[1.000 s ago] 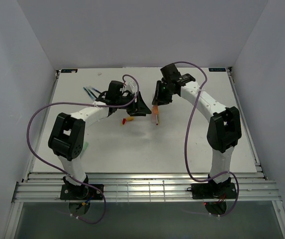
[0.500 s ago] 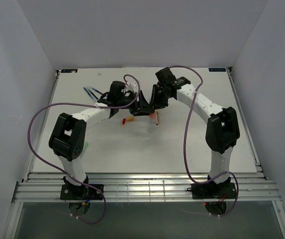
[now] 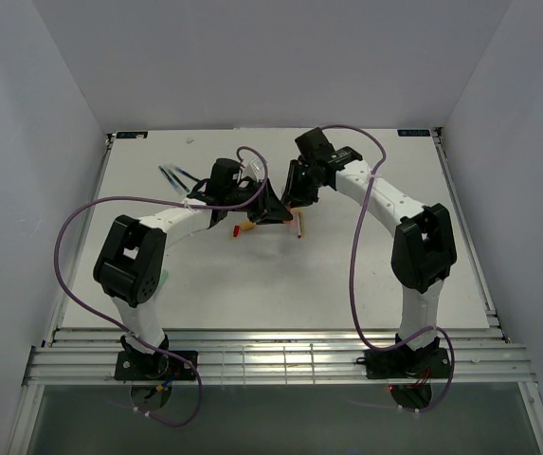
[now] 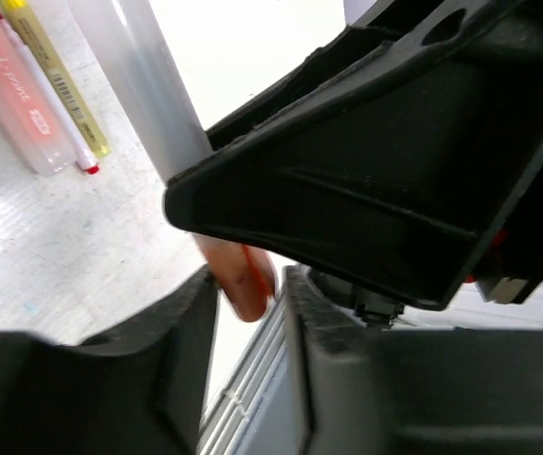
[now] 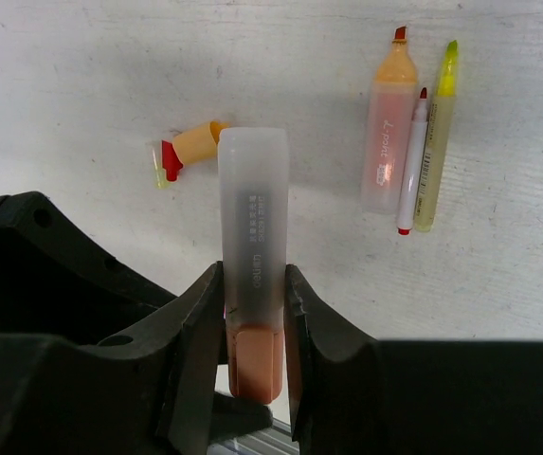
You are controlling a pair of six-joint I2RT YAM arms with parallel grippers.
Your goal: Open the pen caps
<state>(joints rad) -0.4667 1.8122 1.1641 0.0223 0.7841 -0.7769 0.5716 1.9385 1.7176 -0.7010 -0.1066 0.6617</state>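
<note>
Spot: mid table, well off edges | R gripper pinches frosted highlighter | orange end btwn L gripper fingers, grip unclear

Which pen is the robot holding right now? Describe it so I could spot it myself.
Look near the middle of the white table, where the right gripper clamps a thick highlighter. Unlike the three uncapped pens lying nearby, it has a frosted clear body and its salmon cap still on.

The left end effector meets the right end effector above the table.
</note>
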